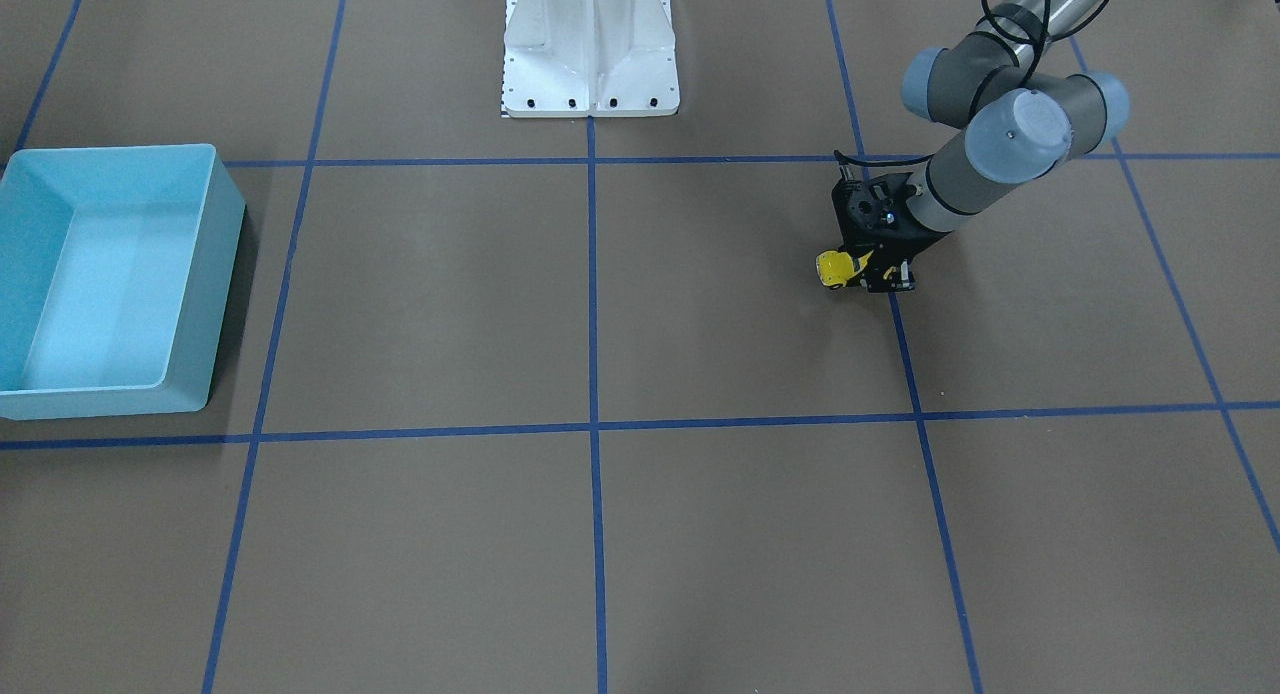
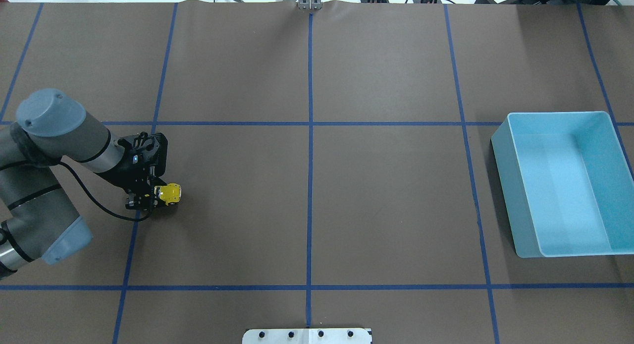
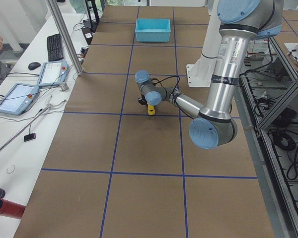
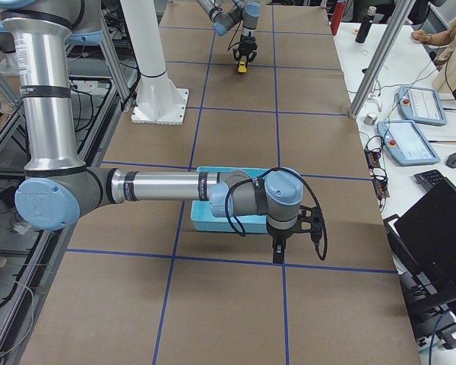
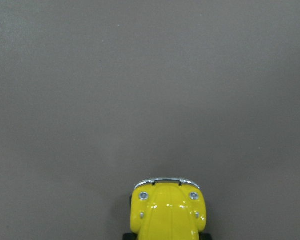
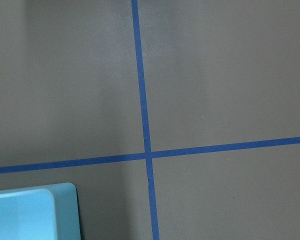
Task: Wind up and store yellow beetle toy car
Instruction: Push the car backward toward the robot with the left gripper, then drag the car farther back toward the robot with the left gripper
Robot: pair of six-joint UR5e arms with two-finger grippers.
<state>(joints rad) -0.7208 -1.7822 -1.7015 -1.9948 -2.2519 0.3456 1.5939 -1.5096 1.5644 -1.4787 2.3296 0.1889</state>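
Note:
The yellow beetle toy car is down at the table surface on the robot's left side, its nose pointing toward the table's middle. My left gripper is low over the table and shut on the car's rear half. The car sticks out of the left gripper in the front-facing view. In the left wrist view only the car's hood shows, at the bottom edge. My right gripper shows only in the right side view, pointing down just beyond the light-blue bin; I cannot tell its state.
The light-blue bin stands open and holds nothing, far on the robot's right; its corner shows in the right wrist view. Blue tape lines grid the brown table. The white robot base stands at the table's edge.

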